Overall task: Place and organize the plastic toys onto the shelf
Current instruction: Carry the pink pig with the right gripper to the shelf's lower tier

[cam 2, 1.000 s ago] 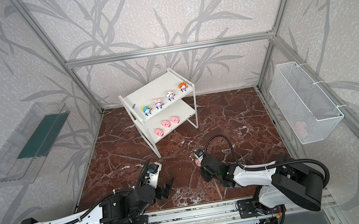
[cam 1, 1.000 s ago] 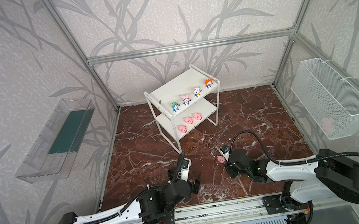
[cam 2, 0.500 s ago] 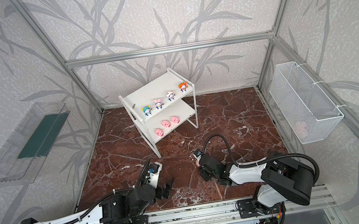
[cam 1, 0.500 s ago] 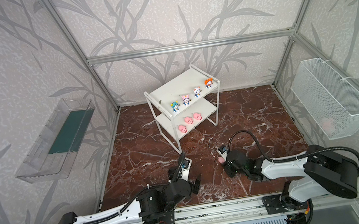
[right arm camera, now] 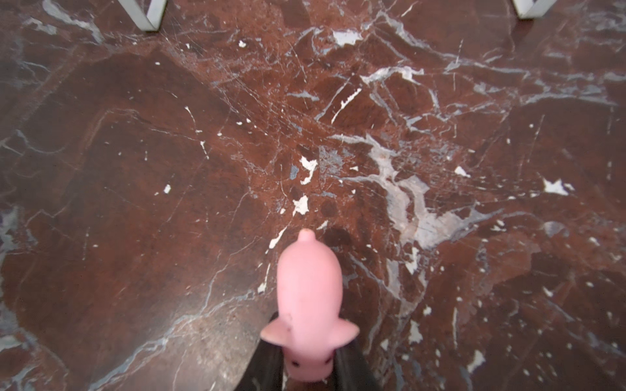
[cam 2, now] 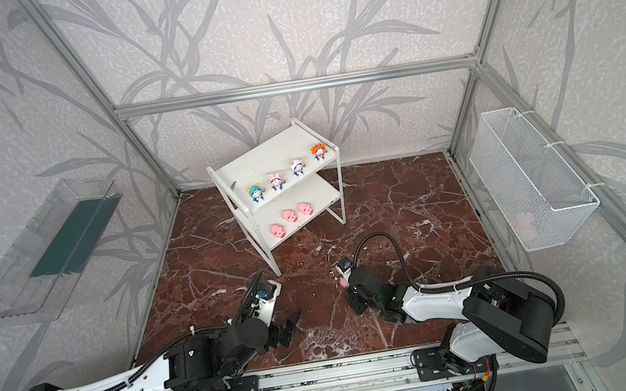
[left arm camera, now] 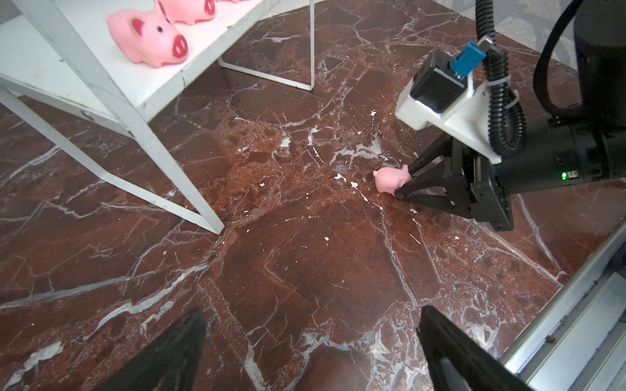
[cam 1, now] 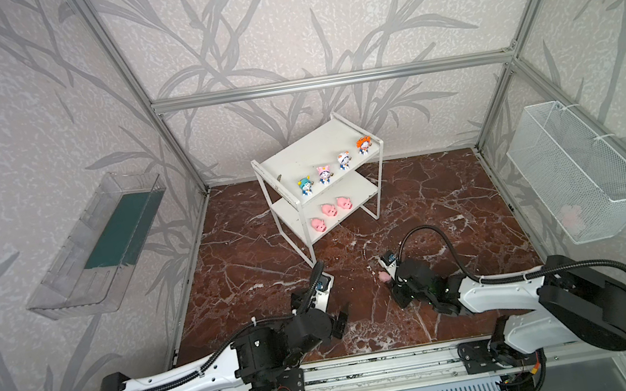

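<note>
Red-brown marble floor (cam 1: 451, 201) with white veins fills the cell between leaf-patterned walls (cam 1: 277, 21) in both top views. Well beyond the right gripper (cam 1: 391, 278), toward the back wall, stands the white two-tier shelf (cam 1: 313, 154). Four blue-and-white figurines (cam 1: 323, 174) line its upper board, hats teal, pink, white and orange, and three pink pigs (cam 1: 329, 211) sit in a row on the lower board. At the right gripper's tips a fourth pink pig (cam 1: 385, 276) shows, low at the floor. From the left wrist, the left gripper (left arm camera: 315, 359) is spread wide with nothing between its fingers. Ahead and to its right, the right gripper pinches the fourth pink pig by the head; whether the toy touches the marble cannot be told. A tiny mark beside a green light (left arm camera: 563, 175) on that arm is too small to read. From the right wrist, black fingers (right arm camera: 267, 365) clamp both sides of the pig's face, its tail pointing away from the gripper.
</note>
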Robot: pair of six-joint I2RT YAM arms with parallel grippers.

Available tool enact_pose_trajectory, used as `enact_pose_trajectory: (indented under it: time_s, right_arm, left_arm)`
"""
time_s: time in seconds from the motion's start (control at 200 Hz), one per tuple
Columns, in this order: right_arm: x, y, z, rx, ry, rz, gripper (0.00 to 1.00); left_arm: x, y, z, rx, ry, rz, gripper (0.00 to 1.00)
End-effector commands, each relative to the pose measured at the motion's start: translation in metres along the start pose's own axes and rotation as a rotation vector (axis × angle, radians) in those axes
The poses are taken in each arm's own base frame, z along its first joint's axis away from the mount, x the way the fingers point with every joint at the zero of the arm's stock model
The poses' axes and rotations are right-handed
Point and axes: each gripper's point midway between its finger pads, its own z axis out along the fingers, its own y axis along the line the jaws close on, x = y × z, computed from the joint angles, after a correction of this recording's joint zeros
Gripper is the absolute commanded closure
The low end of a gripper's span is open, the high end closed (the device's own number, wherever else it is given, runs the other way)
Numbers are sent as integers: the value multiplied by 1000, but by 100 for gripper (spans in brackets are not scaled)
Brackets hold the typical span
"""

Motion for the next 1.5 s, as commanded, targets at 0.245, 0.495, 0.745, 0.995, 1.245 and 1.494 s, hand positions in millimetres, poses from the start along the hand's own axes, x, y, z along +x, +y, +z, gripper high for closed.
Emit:
enact_pose_trajectory:
  time_s: [0.245,0.495,0.745,0.995,1.245,1.494]
  right_arm:
    - [-112,-9,-28,-31,-213,-22,77]
    - [-189,-30,-38,8,-335,-33,77]
    - [-234,-48,-23,40,-388,-33,77]
    - [-249,-59,-7,67,-416,-19,77]
    - [-256,-68,2,86,-425,-9,77]
    - [-262,-73,15,93,-420,0,76]
  left_arm:
    - [-26,8,-20,-27,1,84,1]
    - [-28,12,-23,-43,-8,89,1]
    - [-30,14,-24,-48,-22,83,1]
    - [-30,14,-24,-47,-21,84,1]
    - [-29,14,-24,-46,-22,85,1]
    - [-30,14,-23,-46,-26,90,1]
